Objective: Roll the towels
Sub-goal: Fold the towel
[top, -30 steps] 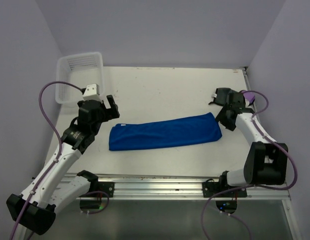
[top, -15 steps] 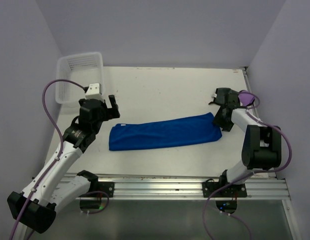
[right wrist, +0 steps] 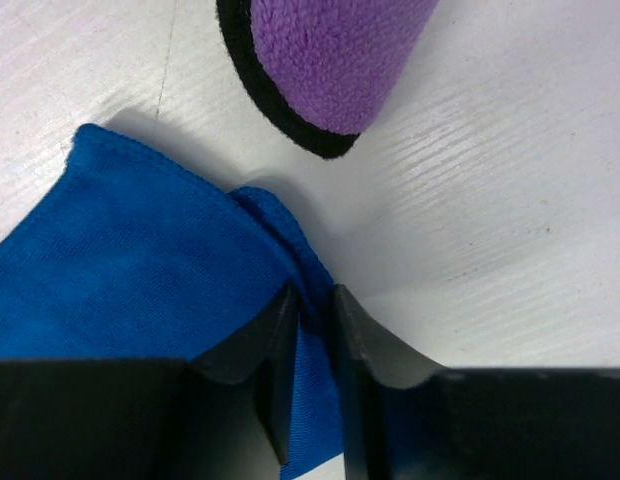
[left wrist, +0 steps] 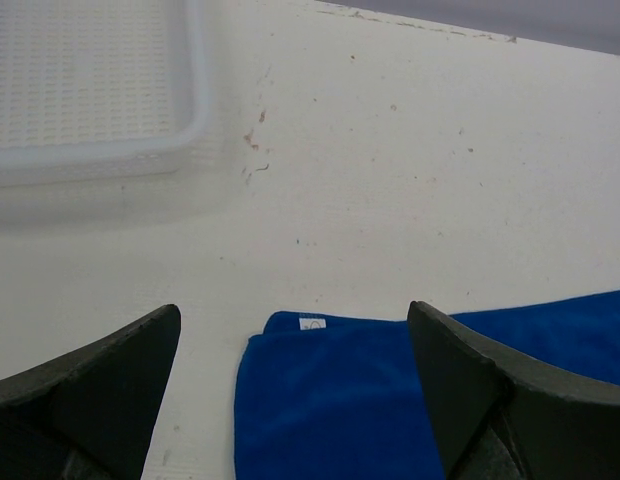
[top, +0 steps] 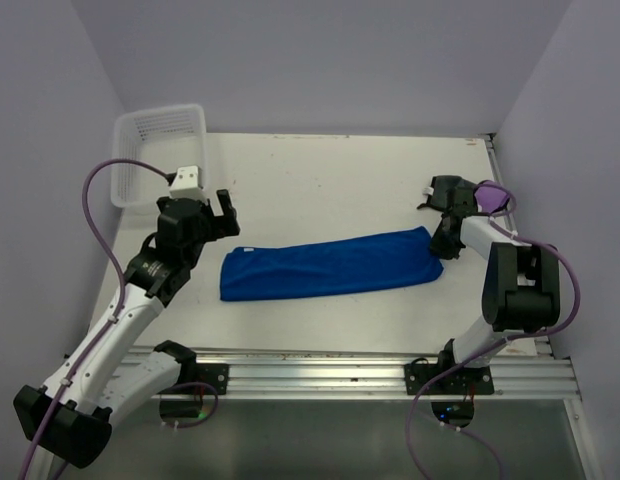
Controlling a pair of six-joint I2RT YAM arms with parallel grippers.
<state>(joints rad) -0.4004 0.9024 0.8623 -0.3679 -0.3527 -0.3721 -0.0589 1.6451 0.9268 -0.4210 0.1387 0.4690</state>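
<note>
Black plastic fingers [right wrist: 265, 355] of our right gripper [right wrist: 312, 300] stand almost together, pinching a raised fold at the right end of the blue towel [top: 330, 265]. A thin ridge of blue cloth sits between the two tips. Our left gripper [left wrist: 293, 330] hangs with its two dark, wedge-shaped fingers spread wide and holding nothing, above the left end of the same towel and not touching it.

We count two towels that we can be sure of. The blue one lies flat as a long, narrow strip across the middle of the table [top: 320, 185], slightly slanted, its right end farther from us than its left. Its cloth is soft and fine-looped, its left corners are rounded, and one small white label [left wrist: 311, 323] shows at the far left corner. The purple towel [right wrist: 335, 55] is rolled into a fat cylinder with a nubbly pile. It lies just beside the pinched end of the blue towel, near it but apart. A black band [right wrist: 280, 110] curves along the roll's lower edge; we cannot tell what it belongs to.

One basket [top: 160, 122] of white plastic mesh, rectangular with rounded corners and a thick rim, stands at the table's far left corner, well apart from the blue towel. The table is white, hard and smooth, flecked with small brown specks and scratches. Two purple cables [top: 95, 210] loop off the arms, one on each.
</note>
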